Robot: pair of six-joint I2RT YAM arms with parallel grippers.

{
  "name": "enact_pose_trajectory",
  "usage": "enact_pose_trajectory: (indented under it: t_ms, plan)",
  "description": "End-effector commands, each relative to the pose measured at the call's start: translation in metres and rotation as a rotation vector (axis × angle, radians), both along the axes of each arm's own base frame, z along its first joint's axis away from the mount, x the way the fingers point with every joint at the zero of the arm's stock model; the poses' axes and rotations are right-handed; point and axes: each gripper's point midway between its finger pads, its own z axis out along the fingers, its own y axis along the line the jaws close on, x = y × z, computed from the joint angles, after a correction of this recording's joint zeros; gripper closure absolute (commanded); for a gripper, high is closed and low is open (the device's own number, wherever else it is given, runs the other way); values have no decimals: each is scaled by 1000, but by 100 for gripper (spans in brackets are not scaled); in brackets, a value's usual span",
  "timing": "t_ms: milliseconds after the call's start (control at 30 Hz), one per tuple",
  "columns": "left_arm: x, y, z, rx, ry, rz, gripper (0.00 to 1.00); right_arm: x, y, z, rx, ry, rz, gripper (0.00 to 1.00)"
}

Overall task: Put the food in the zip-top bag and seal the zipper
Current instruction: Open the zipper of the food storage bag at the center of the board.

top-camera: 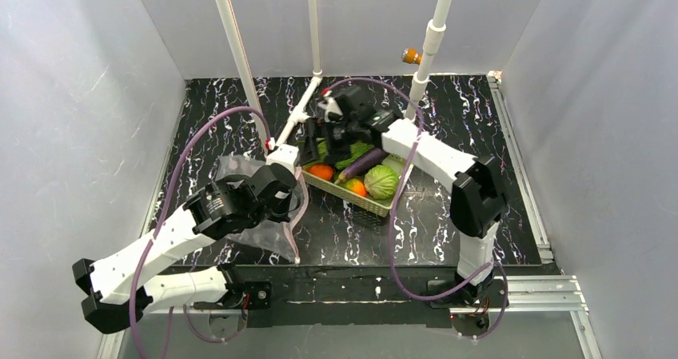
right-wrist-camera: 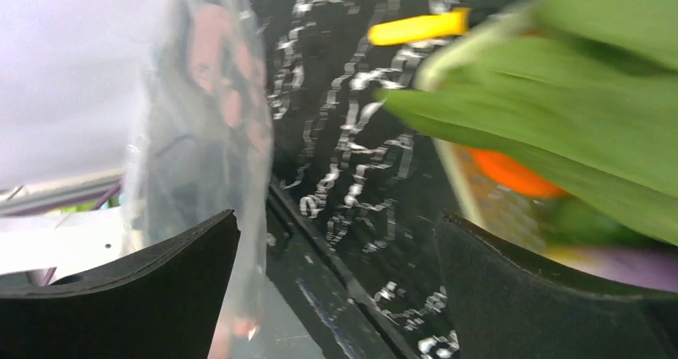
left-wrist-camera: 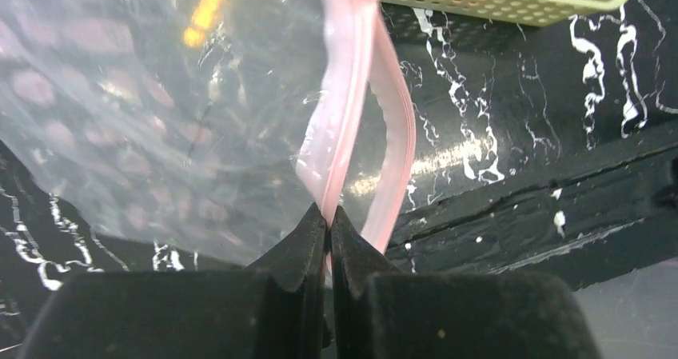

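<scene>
The clear dotted zip-top bag (top-camera: 254,215) hangs lifted at the front left. My left gripper (top-camera: 289,199) is shut on its pink zipper (left-wrist-camera: 352,95), the jaws (left-wrist-camera: 329,215) pinching one lip while the other lip bows away to the right. The eggplant (top-camera: 364,163), green leaves (top-camera: 345,151) and cabbage (top-camera: 382,181) lie in the yellow-green basket (top-camera: 368,202). My right gripper (top-camera: 313,145) is open and empty over the basket's far left end. In the right wrist view its jaws (right-wrist-camera: 336,247) stand wide apart, with the leaves (right-wrist-camera: 576,95) at the right and the bag (right-wrist-camera: 208,127) at the left.
Two orange round items (top-camera: 321,171) (top-camera: 356,187) also lie in the basket. White poles (top-camera: 240,55) (top-camera: 430,47) rise at the back, with a white bracket (top-camera: 296,115) on the table. Grey walls close in left and right. A yellow piece (right-wrist-camera: 416,27) shows beyond the leaves.
</scene>
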Motion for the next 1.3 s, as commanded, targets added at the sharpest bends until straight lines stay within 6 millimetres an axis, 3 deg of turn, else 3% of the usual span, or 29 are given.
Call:
enact_pose_trajectory:
  t_ms: [0, 100, 333, 400, 500, 600, 800, 933, 1000, 1100, 1133, 1200, 1267]
  plan:
    - [13, -15, 0, -118, -12, 0, 100, 19, -61, 29, -49, -126, -87, 2]
    - [17, -11, 1, -118, -15, 16, 100, 9, -74, 44, -26, -202, -78, 2]
    - [21, -12, 6, -129, 19, 51, 100, -76, -42, 71, 358, -346, -55, 4]
    - [21, -14, 4, -133, 38, 64, 100, -93, -36, 77, 397, -388, -77, 4]
    - [18, -18, 3, -148, 73, 74, 100, -95, -32, 77, 358, -390, -164, 7]
    - [16, -20, 5, -176, 80, 86, 100, -82, -35, 63, 274, -353, -286, 14]
    - [17, -21, 13, -214, 61, 102, 100, -85, -21, 51, 263, -324, -295, 33]
    - [17, -22, 14, -215, 66, 104, 100, -94, -8, 43, 208, -323, -275, 38]
    - [17, -19, 16, -214, 62, 110, 100, -96, -6, 39, 176, -332, -277, 50]
    - [16, -12, 18, -194, 45, 112, 100, -100, -4, 39, 171, -345, -253, 91]
    - [15, -8, 17, -175, 44, 110, 100, -102, -4, 38, 164, -342, -243, 98]
    - [13, 0, 12, -123, 54, 113, 98, -107, -2, 42, 162, -326, -212, 99]
    - [11, 9, 8, -82, 60, 125, 87, -113, 2, 50, 181, -296, -186, 99]
